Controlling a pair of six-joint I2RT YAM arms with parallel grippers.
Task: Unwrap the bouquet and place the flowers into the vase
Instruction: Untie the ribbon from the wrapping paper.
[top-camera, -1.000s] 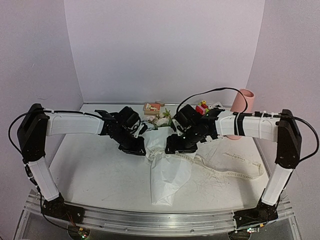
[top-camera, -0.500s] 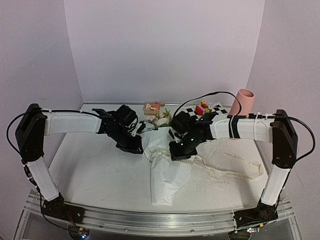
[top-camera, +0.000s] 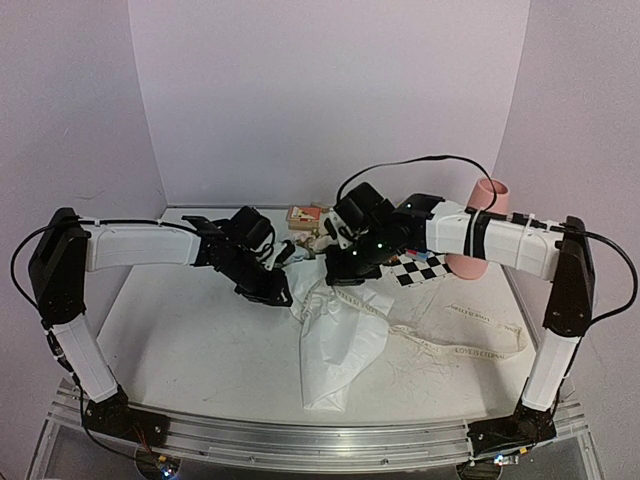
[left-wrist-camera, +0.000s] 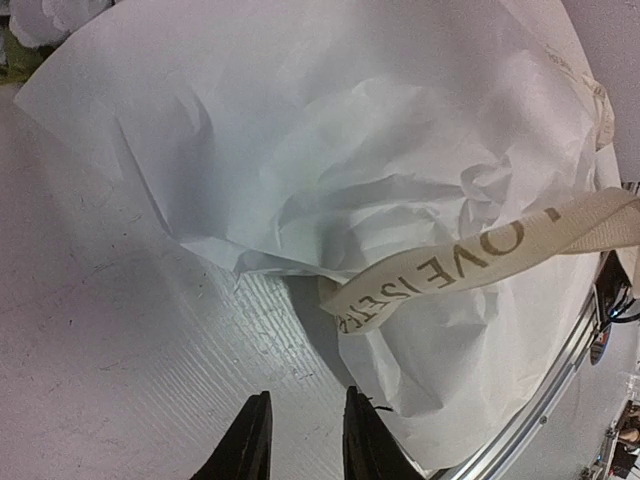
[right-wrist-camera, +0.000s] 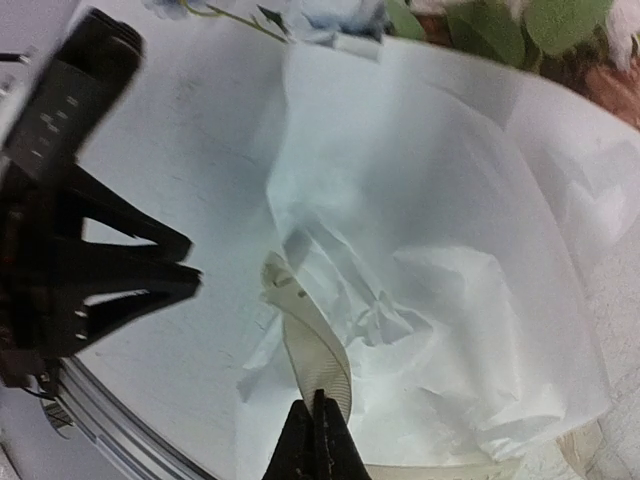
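From above, the bouquet is lying mid-bench, its creased white paper fanning toward 6 o'clock, and the flowers are peeking out at its 12 o'clock end; the pink vase is standing upright toward 2 o'clock, well apart from the blooms and partly hidden behind the right arm; a cream lettered ribbon is trailing from the paper's top toward 4 o'clock; a checkered board is showing under the right arm; the left pincer is sitting at the paper's 9 o'clock edge, and the right pincer is pointing down at the paper's top

In the left wrist view, the left pincer is standing released at 6 o'clock, its fingers narrowly apart with bare bench between them and nothing gripped; the paper is filling the view from 12 to 4 o'clock, and the ribbon is arching above it toward 3 o'clock

In the right wrist view, the right pincer is clenching the ribbon at 6 o'clock, tips pressed together; the paper is lying beyond, green leaves are showing at 1 o'clock, and the left pincer is sitting at 9 o'clock
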